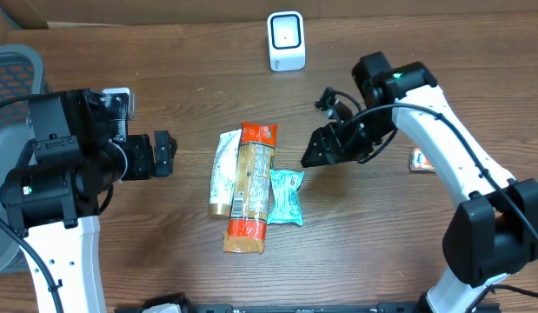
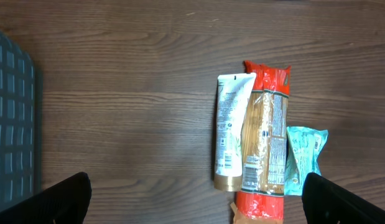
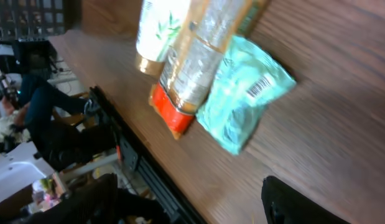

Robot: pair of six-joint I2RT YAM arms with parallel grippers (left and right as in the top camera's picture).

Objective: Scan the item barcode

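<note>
Three items lie side by side mid-desk [image 1: 164, 52]: a white tube [image 1: 222, 169], a spaghetti pack [image 1: 251, 187] and a teal packet [image 1: 286, 196], its barcode [image 3: 259, 89] facing up. A white scanner [image 1: 286, 41] stands at the far edge. The left gripper [image 1: 164, 154], left of the tube, has its jaws open and empty. So does the right gripper [image 1: 310, 155], near the packet's far right corner.

The desk [image 1: 164, 61] is dark brown with wood grain. The tube [image 1: 222, 169] is white with a gold cap and green leaves. The long packet [image 1: 251, 187] has red-orange ends. The pouch [image 1: 286, 196] is teal, its barcode [image 3: 259, 89] black on white. The scanner [image 1: 286, 39] is white.
</note>
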